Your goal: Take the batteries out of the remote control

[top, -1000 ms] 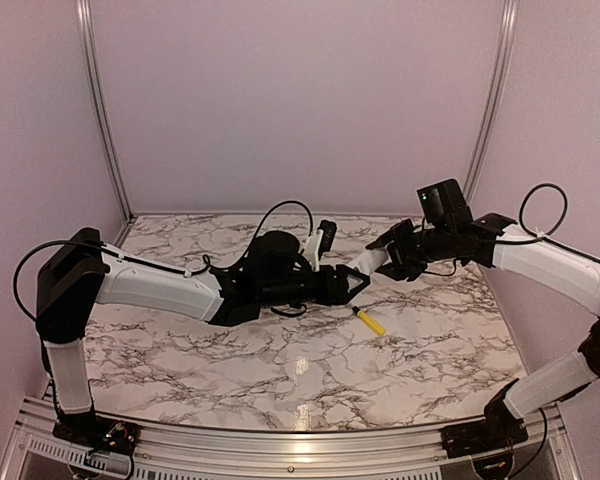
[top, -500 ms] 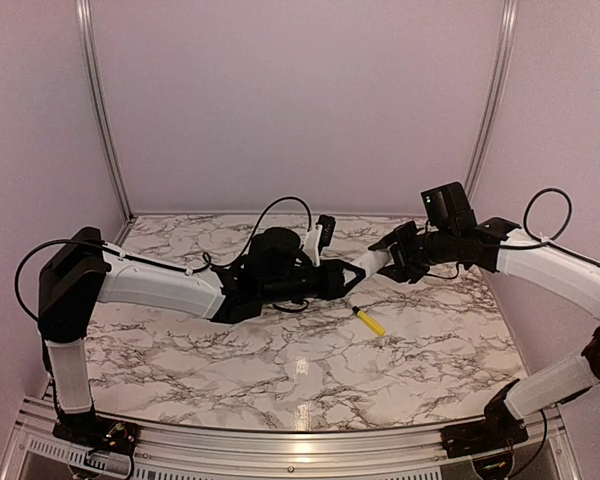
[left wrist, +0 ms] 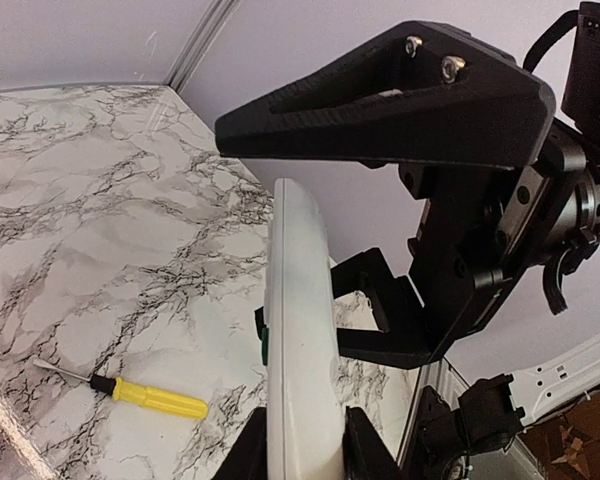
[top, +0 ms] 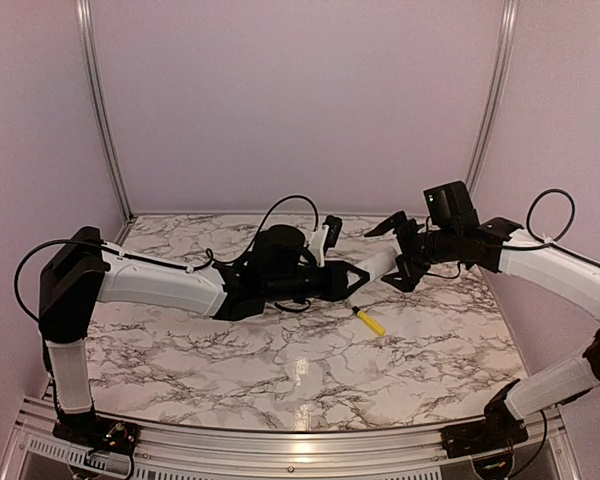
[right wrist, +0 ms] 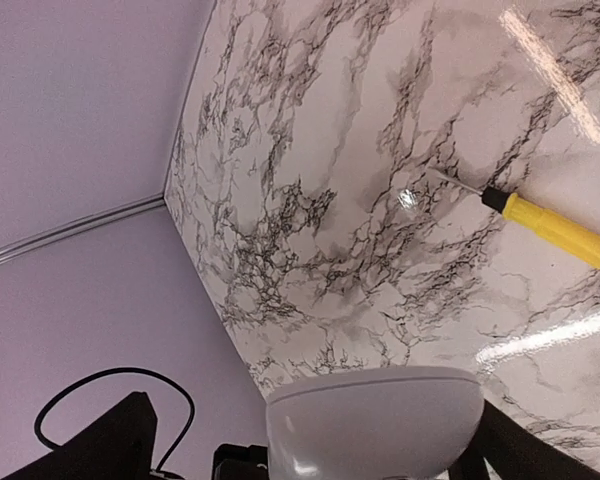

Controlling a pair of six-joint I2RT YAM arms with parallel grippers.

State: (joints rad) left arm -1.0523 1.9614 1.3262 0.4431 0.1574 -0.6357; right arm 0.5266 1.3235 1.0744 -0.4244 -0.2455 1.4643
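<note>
I see the left gripper [top: 352, 278] with jaws clenched on the remote control [top: 377, 264], held in the air above the far middle of the tabletop [top: 180, 340]. Its compartment is hidden from me. The right gripper [top: 393, 252] has jaws spread either side of the remote's right end, not touching it. A yellow-handled screwdriver [top: 368, 321] lies below, slightly nearer.

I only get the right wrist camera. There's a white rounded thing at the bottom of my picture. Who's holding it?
Observer: That's the remote control. The left gripper is clamped on its other end.
Operator: Is my gripper squeezing it too?
Observer: No. The left wrist view shows the right gripper open, straddling the remote control's tip.
</note>
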